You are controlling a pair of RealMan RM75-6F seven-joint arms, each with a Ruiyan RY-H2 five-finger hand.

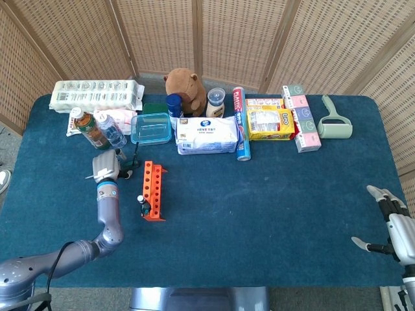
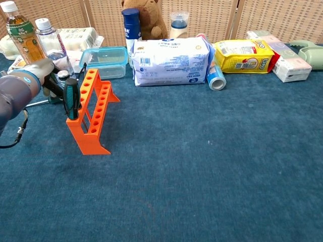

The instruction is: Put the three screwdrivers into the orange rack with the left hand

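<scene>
1 screwdriver (image 2: pixel 70 97) is seated at the 6 o'clock end of the orange rack (image 2: pixel 93 112). A second, lying at 10 o'clock, is reached by the left hand (image 1: pixel 105 168); whether it is gripped cannot be told. The rack could be toppled by the forearm.

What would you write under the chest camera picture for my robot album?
Left hand reaches a screwdriver lying beside the orange rack.

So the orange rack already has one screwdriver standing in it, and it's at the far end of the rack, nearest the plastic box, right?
Not quite. The orange rack does hold one screwdriver, but it stands at the near end, the end farthest from the plastic box. The head view shows this most clearly.
</scene>
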